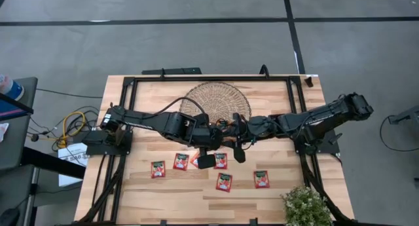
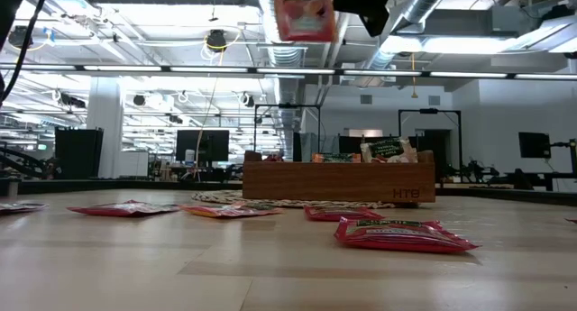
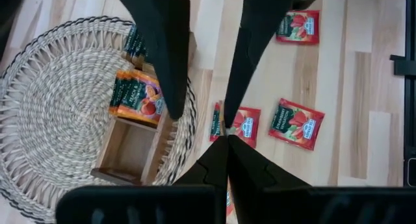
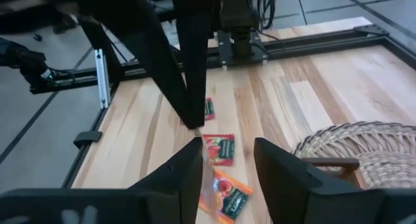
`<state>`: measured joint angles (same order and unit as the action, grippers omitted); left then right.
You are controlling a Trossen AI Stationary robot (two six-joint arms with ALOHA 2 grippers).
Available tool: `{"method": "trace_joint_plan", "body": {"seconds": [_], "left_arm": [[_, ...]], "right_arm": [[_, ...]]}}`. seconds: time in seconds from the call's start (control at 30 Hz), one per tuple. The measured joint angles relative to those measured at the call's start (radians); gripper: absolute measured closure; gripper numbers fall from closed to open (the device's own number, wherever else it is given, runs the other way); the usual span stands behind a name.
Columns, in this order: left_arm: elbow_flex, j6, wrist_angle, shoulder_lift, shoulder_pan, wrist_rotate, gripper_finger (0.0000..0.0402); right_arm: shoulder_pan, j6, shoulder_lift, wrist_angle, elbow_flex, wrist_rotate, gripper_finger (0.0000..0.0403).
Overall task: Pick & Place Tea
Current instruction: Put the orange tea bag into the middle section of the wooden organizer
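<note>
The left gripper (image 3: 227, 136) is clenched on the edge of a red-orange tea sachet (image 2: 304, 13), lifted well above the table (image 1: 196, 203) near its middle. The right gripper (image 4: 227, 145) meets it there with fingers apart on either side of that sachet; whether they touch it I cannot tell. Behind them the wooden tray (image 2: 338, 185) sits on a round woven mat (image 1: 216, 98). Two of its compartments hold packets (image 3: 136, 97) standing on edge, orange and dark green, and the nearest one shows bare wood. Loose sachets (image 1: 224, 181) lie flat on the table in front of the arms.
</note>
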<state>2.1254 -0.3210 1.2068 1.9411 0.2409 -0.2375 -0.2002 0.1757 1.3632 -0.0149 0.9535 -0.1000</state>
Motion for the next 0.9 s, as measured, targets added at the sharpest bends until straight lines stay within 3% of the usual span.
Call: {"method": "trace_joint_plan", "body": {"seconds": [0.43, 0.73, 0.9], "left_arm": [[0.0, 0.022, -0.005, 0.0, -0.013, 0.005, 0.0401], [0.0, 0.047, -0.012, 0.0, -0.03, 0.018, 0.0401], [0.0, 0.051, -0.012, 0.0, -0.038, 0.032, 0.0401]], "right_arm": [[0.007, 0.0, 0.0, 0.015, -0.001, 0.0, 0.0318], [0.007, -0.029, 0.0, 0.016, -0.001, 0.021, 0.0395], [0.007, -0.037, 0.0, 0.016, -0.001, 0.026, 0.0401]]}}
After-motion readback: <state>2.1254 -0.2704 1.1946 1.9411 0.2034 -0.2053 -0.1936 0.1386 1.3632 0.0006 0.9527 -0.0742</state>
